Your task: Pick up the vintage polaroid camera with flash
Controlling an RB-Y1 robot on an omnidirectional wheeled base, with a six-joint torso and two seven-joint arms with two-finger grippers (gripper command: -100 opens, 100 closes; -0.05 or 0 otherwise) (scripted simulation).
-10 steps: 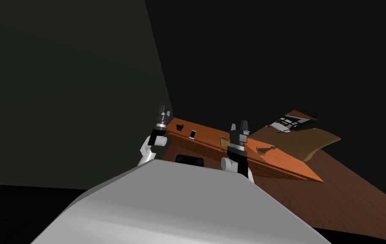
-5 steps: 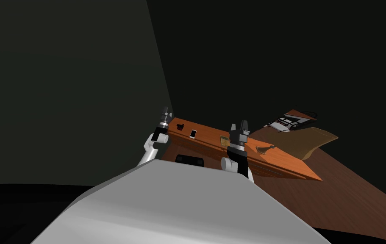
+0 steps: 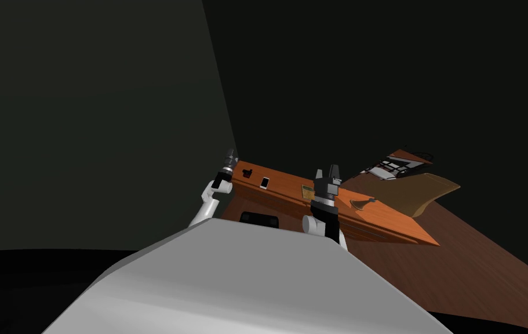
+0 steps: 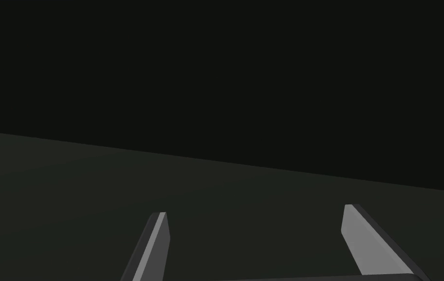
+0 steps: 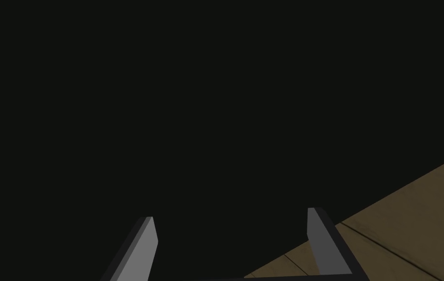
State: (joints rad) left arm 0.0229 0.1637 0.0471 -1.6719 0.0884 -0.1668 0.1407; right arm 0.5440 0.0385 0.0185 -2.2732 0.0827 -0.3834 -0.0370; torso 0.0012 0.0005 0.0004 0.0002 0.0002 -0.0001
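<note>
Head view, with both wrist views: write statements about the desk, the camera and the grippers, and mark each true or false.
1. A white phone lies on the orange-brown desk. True.
2. The left gripper is shut on the small dark camera. False: its fingers stand open and empty, and the camera sits on the desk.
3. The right gripper is open. True.
4. The camera lies between the phone and the right gripper. False: it lies on the phone's other side, nearer the left gripper.

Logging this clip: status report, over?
Left gripper and right gripper open, empty. Small dark camera on wooden desk, beside left gripper, not gripped. White phone next to it.
</note>
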